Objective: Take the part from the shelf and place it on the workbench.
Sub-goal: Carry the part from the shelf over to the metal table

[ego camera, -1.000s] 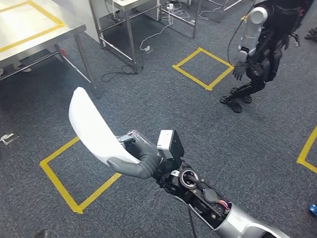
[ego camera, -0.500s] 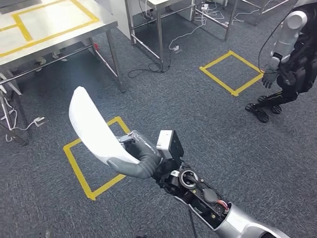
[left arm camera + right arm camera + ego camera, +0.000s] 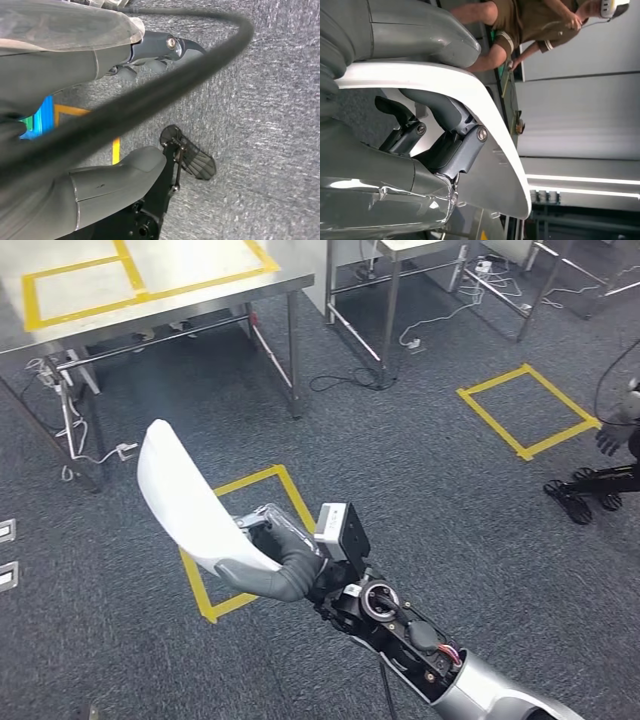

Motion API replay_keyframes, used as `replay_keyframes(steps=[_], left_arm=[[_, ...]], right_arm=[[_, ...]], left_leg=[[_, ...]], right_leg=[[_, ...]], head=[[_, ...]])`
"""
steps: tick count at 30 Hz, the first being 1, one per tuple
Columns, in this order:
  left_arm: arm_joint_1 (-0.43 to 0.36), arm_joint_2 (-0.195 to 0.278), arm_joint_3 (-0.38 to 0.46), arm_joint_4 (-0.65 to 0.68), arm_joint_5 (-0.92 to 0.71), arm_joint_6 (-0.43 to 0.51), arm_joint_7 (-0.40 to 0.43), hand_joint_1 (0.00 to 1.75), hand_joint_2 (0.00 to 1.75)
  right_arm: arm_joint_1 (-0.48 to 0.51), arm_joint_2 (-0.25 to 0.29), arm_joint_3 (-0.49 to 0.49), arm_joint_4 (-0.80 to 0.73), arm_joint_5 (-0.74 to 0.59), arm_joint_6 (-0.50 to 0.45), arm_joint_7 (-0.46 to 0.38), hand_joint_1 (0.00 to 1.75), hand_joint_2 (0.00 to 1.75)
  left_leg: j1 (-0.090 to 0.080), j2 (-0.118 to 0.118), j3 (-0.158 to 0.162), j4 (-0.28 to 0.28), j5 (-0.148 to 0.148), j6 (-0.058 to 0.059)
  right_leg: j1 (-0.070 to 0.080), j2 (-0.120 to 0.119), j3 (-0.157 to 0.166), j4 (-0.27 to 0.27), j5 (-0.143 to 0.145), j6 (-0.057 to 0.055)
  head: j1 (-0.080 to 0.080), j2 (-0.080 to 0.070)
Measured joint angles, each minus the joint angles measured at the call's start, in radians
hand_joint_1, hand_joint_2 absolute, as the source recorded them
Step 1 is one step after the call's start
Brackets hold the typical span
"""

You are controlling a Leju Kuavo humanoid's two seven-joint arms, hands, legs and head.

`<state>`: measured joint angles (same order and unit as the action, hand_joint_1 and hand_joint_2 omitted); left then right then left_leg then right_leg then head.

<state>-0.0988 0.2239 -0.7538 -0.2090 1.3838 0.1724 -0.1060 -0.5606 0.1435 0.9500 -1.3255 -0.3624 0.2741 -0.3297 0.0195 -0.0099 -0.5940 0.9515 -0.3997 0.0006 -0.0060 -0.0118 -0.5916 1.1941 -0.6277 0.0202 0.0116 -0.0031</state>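
**Q:** Part [image 3: 189, 502], where exactly?

**A:** Pinched at one end by the right hand [image 3: 275, 562], thick thumb lying along one face and dark fingers [image 3: 448, 145] clamped on the other. White curved shell, jutting up and forward well beyond the fingertips. Carried over carpet and a yellow floor square [image 3: 241, 540], not yet above the workbench [image 3: 189, 262].

**Q:** Workbench relative to that hand?

**A:** Ahead and off to its left, well apart. Steel top, marked with yellow tape.

**Q:** Chief hazard from here?

**A:** Probably slip or rotation inside the grip. Causes: long overhang past a short hold at one end, a smooth-looking surface, and jolts from walking. Likely result: a drop onto the carpet short of the bench.

**Q:** Next hazard?

**A:** A knock of the free tip against the bench edge or a leg, with that tip leading the hand on approach. Enough, perhaps, to lever the shell out of the pinch.

**Q:** Anything underfoot?

**A:** Cable loops [image 3: 83, 455] on the floor beside the bench legs, beyond the hand and to its left. A possible snag during the last steps.

**Q:** Help from the left hand [image 3: 113, 60]?

**A:** None at present. Hanging low over the carpet, thumb and fingers apart, nothing between them, so no second support under the overhang.

**Q:** Release itself?

**A:** Risky if done early or at a tilt. Curved underside, hence likely to rock or slide off the steel top.
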Motion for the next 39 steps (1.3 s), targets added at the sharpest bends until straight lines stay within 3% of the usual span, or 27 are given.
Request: replay_keyframes(steps=[1,2,3,4,6,8,10,12,14,16,17,18,20,22,23,25,27,28,30,31,32,33,34,36,37,39], left_arm=[[0.0,0.0,0.0,0.0,0.0,0.0,0.0,0.0,1.75],[0.0,0.0,0.0,0.0,0.0,0.0,0.0,0.0,1.75],[0.001,0.0,0.0,0.0,0.0,0.0,0.0,0.0,1.75],[0.001,0.0,0.0,0.0,0.0,0.0,0.0,0.0,1.75],[-0.001,-0.002,0.0,0.0,0.0,0.0,0.0,0.0,1.75],[-0.001,-0.002,0.0,0.0,0.001,0.0,0.0,0.0,1.75],[0.003,-0.001,0.0,0.0,0.002,0.001,0.0,0.0,1.75],[0.006,-0.001,0.0,0.001,0.003,0.001,0.001,0.0,1.75],[0.001,0.001,0.0,0.001,0.003,0.002,0.001,0.0,1.75],[0.0,0.002,0.0,0.001,0.003,0.002,0.001,0.0,1.75],[0.001,0.001,0.0,0.001,0.003,0.002,0.001,0.0,1.75],[0.002,0.001,0.0,0.001,0.003,0.002,0.001,0.0,1.75],[0.002,0.002,0.0,0.001,0.003,0.002,0.001,0.0,1.75],[0.0,0.004,0.0,0.001,0.003,0.002,0.001,0.0,1.75],[-0.001,0.004,0.0,0.001,0.004,0.002,0.001,0.0,1.75],[0.002,0.004,0.0,0.001,0.005,0.002,0.001,0.0,1.75],[0.004,0.004,0.0,0.001,0.006,0.002,0.001,0.0,1.75],[0.003,0.004,0.0,0.001,0.006,0.003,0.001,0.0,1.75],[0.002,0.004,0.0,0.001,0.006,0.004,0.001,0.0,1.75],[0.002,0.004,0.0,0.001,0.006,0.005,0.001,0.0,1.75],[0.002,0.004,0.0,0.001,0.006,0.006,0.001,0.0,1.75],[0.002,0.004,0.0,0.001,0.006,0.006,0.001,0.0,1.75],[0.002,0.004,0.0,0.001,0.006,0.006,0.001,0.0,1.75],[0.001,0.003,0.0,0.001,0.005,0.006,0.001,0.0,1.75],[0.0,0.002,0.0,0.001,0.003,0.005,0.001,0.0,1.75],[0.0,0.002,0.0,0.001,0.0,0.005,0.001,0.0,1.75]], right_arm=[[0.001,0.0,0.0,0.0,0.0,0.0,0.001,1.75,1.75],[0.002,0.0,0.0,0.0,0.001,0.0,0.002,1.75,1.75],[0.003,0.0,0.001,0.0,0.001,0.0,0.002,1.75,1.75],[0.002,0.0,0.001,0.0,0.001,0.0,0.003,1.75,1.75],[0.002,0.0,0.001,0.0,0.001,0.001,0.003,1.75,1.75],[0.001,0.0,0.002,0.0,0.0,0.003,0.003,1.75,1.75],[0.0,0.002,0.002,0.0,0.0,0.005,0.003,1.75,1.75],[-0.001,0.005,0.003,-0.001,-0.001,0.006,0.002,1.75,1.75],[-0.003,0.007,0.003,-0.001,-0.001,0.006,0.002,1.75,1.75],[-0.003,0.007,0.004,-0.001,-0.001,0.006,0.003,1.75,1.75],[-0.003,0.007,0.005,0.0,-0.001,0.006,0.003,1.75,1.75],[-0.003,0.007,0.005,0.0,-0.001,0.006,0.003,1.75,1.75],[-0.004,0.007,0.007,0.0,-0.001,0.006,0.003,1.75,1.75],[-0.006,0.007,0.008,0.0,-0.001,0.007,0.002,1.75,1.75],[-0.007,0.007,0.008,0.0,-0.001,0.007,0.001,1.75,1.75],[-0.008,0.007,0.01,0.0,-0.001,0.008,0.001,1.75,1.75],[-0.009,0.007,0.012,0.0,-0.002,0.009,0.0,1.75,1.75],[-0.01,0.007,0.012,0.0,-0.002,0.009,-0.001,1.75,1.75],[-0.01,0.006,0.013,0.001,-0.003,0.01,-0.003,1.75,1.75],[-0.01,0.006,0.013,0.002,-0.004,0.01,-0.003,1.75,1.75],[-0.009,0.005,0.013,0.003,-0.004,0.01,-0.003,1.75,1.75],[-0.009,0.004,0.014,0.004,-0.004,0.01,-0.003,1.75,1.75],[-0.009,0.004,0.014,0.005,-0.004,0.01,-0.003,1.75,1.75],[-0.009,0.004,0.014,0.005,-0.004,0.007,-0.003,1.75,1.75],[-0.009,0.003,0.014,0.005,-0.004,0.006,-0.003,1.75,1.75],[-0.009,0.002,0.014,0.006,-0.004,0.002,-0.003,1.75,1.75]], left_leg=[[-0.002,-0.012,0.0,0.0,0.0,0.001],[-0.004,-0.026,0.0,0.001,0.0,0.002],[-0.005,-0.04,0.001,0.001,0.0,0.002],[-0.006,-0.054,0.003,0.001,0.0,0.002],[-0.005,-0.079,0.002,0.002,0.003,-0.002],[0.003,-0.101,-0.009,0.002,0.01,-0.014],[0.007,-0.12,-0.017,-0.002,0.018,-0.029],[0.001,-0.081,-0.031,0.021,0.002,-0.039],[-0.002,-0.019,-0.082,0.126,-0.056,-0.047],[0.002,-0.001,-0.145,0.258,-0.11,-0.056],[0.005,0.001,-0.156,0.284,-0.113,-0.059],[0.007,0.004,-0.145,0.267,-0.097,-0.062],[0.01,0.032,-0.062,0.126,-0.038,-0.064],[0.005,0.062,0.006,0.006,-0.004,-0.054],[0.002,0.068,0.017,-0.016,-0.002,-0.046],[-0.001,0.049,0.016,-0.015,-0.003,-0.03],[0.002,0.033,0.017,-0.017,-0.002,-0.017],[0.004,0.025,0.018,-0.018,-0.001,-0.011],[0.003,0.008,0.018,-0.018,-0.002,-0.004],[0.001,-0.003,0.018,-0.018,-0.002,-0.002],[0.0,-0.015,0.018,-0.017,-0.003,-0.002],[-0.001,-0.028,0.02,-0.017,-0.003,-0.002],[-0.002,-0.042,0.022,-0.017,-0.003,-0.002],[-0.002,-0.067,0.024,-0.015,-0.004,-0.006],[-0.002,-0.079,0.021,-0.014,-0.004,-0.009],[0.003,-0.099,0.007,-0.011,0.002,-0.021]], right_leg=[[0.0,0.005,-0.026,0.054,-0.014,-0.001],[0.0,0.007,-0.036,0.068,-0.006,-0.004],[0.0,0.011,-0.025,0.038,0.023,-0.008],[0.001,0.021,0.003,-0.029,0.067,-0.015],[0.001,0.075,0.062,-0.168,0.136,-0.03],[0.004,0.107,0.085,-0.224,0.154,-0.04],[0.003,0.085,0.093,-0.242,0.156,-0.043],[-0.004,0.057,0.104,-0.268,0.165,-0.047],[-0.004,0.027,0.109,-0.28,0.172,-0.052],[-0.002,-0.003,0.107,-0.28,0.172,-0.053],[-0.002,-0.017,0.106,-0.28,0.172,-0.053],[-0.002,-0.03,0.106,-0.28,0.171,-0.052],[-0.002,-0.054,0.108,-0.277,0.166,-0.046],[0.004,-0.071,0.109,-0.271,0.157,-0.035],[0.006,-0.078,0.11,-0.269,0.154,-0.029],[0.008,-0.09,0.114,-0.268,0.148,-0.019],[0.003,-0.063,0.104,-0.239,0.122,-0.009],[0.0,-0.039,0.084,-0.193,0.093,-0.006],[-0.002,0.0,0.018,-0.045,0.023,-0.003],[-0.002,0.005,-0.015,0.022,0.001,-0.003],[-0.002,0.008,-0.035,0.058,-0.002,-0.004],[-0.002,0.009,-0.036,0.051,0.017,-0.006],[-0.002,0.013,-0.018,0.002,0.055,-0.009],[-0.003,0.052,0.039,-0.142,0.136,-0.019],[-0.003,0.075,0.062,-0.197,0.158,-0.022],[-0.001,0.098,0.078,-0.239,0.162,-0.027]], head=[[0.004,0.0],[0.006,0.0],[0.008,0.0],[0.011,0.0],[0.013,0.0],[0.015,0.0],[0.024,0.0],[0.018,0.0],[0.001,0.0],[-0.01,0.0],[-0.015,0.0],[-0.02,0.0],[-0.03,0.0],[-0.037,0.0],[-0.037,0.0],[-0.031,0.0],[-0.026,0.0],[-0.021,0.0],[-0.008,0.0],[-0.003,0.0],[0.0,0.0],[0.003,0.0],[0.005,0.0],[0.011,0.0],[0.011,0.0],[0.012,0.0]])
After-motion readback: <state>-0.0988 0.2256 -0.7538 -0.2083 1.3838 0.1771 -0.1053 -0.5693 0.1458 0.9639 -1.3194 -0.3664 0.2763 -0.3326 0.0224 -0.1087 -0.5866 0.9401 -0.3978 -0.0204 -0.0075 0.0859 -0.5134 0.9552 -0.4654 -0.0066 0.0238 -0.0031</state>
